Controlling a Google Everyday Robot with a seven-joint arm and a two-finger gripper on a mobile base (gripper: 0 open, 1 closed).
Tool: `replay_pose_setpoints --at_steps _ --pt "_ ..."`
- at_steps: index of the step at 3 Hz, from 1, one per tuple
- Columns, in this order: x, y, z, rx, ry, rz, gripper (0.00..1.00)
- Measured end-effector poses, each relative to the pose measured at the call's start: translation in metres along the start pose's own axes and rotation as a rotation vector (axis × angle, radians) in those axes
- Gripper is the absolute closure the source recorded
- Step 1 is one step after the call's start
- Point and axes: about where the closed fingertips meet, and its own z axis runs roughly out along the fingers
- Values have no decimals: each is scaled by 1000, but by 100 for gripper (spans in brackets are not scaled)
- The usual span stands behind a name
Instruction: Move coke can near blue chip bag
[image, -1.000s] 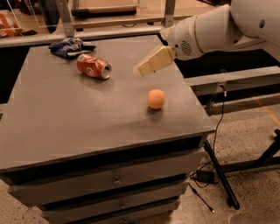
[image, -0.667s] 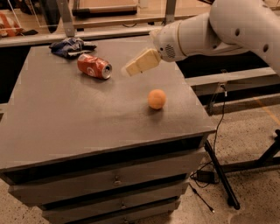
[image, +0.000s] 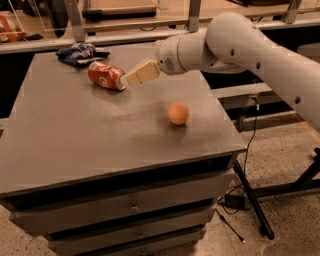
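Observation:
The coke can lies on its side at the back left of the grey table, its silver end facing right. The blue chip bag lies crumpled at the table's back left corner, just behind the can and a little apart from it. My gripper reaches in from the right on a white arm, and its tan fingertips are right at the can's right end.
An orange ball sits on the table right of centre. The table has drawers below its front edge. A shelf rail runs behind the table. A black stand leg and cables are on the floor at the right.
My gripper has moved left and down across the table, from above and right of the can to its right end. The can, bag and ball have not moved.

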Motion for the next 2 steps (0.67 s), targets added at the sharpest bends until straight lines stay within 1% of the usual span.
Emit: replay_pose_setpoints --at_steps 1,2 --pt "5 2 33 -57 -17 46 0" --pt "10 5 61 -111 -30 67 0"
